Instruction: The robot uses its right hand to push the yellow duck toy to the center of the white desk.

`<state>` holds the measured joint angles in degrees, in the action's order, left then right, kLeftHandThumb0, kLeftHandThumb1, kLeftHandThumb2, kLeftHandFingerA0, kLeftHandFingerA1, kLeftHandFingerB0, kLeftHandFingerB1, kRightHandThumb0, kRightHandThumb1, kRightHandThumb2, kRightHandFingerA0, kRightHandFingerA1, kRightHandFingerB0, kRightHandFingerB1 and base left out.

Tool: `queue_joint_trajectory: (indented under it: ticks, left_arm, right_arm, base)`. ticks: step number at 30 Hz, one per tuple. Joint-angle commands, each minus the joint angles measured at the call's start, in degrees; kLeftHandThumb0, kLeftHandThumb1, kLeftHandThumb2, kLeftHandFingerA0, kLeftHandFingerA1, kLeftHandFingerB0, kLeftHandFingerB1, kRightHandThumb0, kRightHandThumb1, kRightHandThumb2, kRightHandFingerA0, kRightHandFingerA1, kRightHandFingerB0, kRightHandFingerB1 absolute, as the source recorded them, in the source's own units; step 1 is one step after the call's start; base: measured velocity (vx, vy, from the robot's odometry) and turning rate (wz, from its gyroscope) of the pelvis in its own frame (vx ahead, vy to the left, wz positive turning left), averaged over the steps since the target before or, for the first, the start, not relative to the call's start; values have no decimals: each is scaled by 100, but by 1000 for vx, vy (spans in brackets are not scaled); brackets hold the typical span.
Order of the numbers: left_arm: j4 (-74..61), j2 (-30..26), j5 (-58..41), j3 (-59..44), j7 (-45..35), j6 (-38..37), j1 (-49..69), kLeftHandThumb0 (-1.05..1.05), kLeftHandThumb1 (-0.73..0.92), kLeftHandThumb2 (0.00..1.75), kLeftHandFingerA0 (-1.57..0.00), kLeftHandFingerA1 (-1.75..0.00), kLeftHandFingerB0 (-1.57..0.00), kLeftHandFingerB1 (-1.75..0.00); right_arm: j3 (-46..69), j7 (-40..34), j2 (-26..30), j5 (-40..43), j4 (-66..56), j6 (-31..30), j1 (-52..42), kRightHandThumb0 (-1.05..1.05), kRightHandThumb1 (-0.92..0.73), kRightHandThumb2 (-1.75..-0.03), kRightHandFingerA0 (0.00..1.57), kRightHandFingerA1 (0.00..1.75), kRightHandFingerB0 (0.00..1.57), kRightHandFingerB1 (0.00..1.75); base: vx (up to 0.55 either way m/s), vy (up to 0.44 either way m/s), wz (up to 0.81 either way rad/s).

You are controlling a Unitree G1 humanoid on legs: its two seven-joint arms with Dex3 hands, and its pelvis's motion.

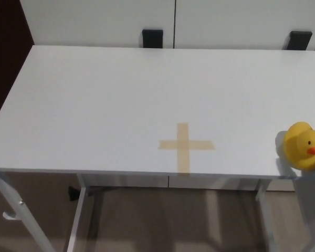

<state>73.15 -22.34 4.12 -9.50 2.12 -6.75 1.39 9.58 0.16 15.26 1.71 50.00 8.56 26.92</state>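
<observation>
A white desk (121, 94) fills most of the view from above, seen from the robot's head. The task looks barely begun, if at all. The yellow duck toy (303, 145) sits at the desk's near right corner, at about four o'clock from the middle of the desktop, well apart from the center. A cross of tan tape (186, 145) lies on the desk toward six o'clock from the middle, close to the front edge; it probably marks the spot the duck should reach. The duck is at three o'clock from that cross, with bare desktop between them, so nearly the whole push toward nine o'clock is left to do.

Neither robot hand can be made out with any certainty. A tiny dark sliver shows at the picture's right edge, just beside the duck, but it is too small to identify, so the state of the fingers cannot be told for either hand.

The duck is a small, rounded, glossy toy, bright yellow with an orange beak pointing toward three o'clock. It stands upright and casts a soft shadow to its nine o'clock side. It sits very near the desk's front edge, so a careless push could tip it off.

Behind the desk, at twelve o'clock, are white cabinet doors (94, 21) with two black blocks (152, 38) at their base.
</observation>
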Motion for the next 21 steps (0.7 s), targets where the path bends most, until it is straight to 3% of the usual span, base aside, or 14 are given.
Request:
queue_joint_trajectory:
  ticks: [1,19,20,21]
  left_arm:
    - [-29,14,12,40,14,-375,54,-10,67,71,-86,-65,-82,-60]
    - [16,54,-15,39,-23,-352,30,-8,69,71,-86,-62,-82,-61]
    - [31,53,-25,26,-17,-330,16,-10,69,70,-89,-66,-84,-61]
    - [31,54,-32,20,-16,-324,13,-10,69,70,-89,-66,-84,-61]
  right_arm:
    - [17,-230,-220,3,107,43,-64,-89,-86,-88,36,47,26,41]
    - [-455,-401,-594,-281,66,-51,229,-87,-92,-77,41,50,37,39]
    - [-487,-406,-608,-298,56,-63,238,-93,-80,-92,39,53,34,44]
    - [-497,-415,-610,-300,47,-82,238,-93,-80,-92,39,53,34,44]
  base:
    - [0,0,0]
    - [0,0,0]
    - [0,0,0]
    - [0,0,0]
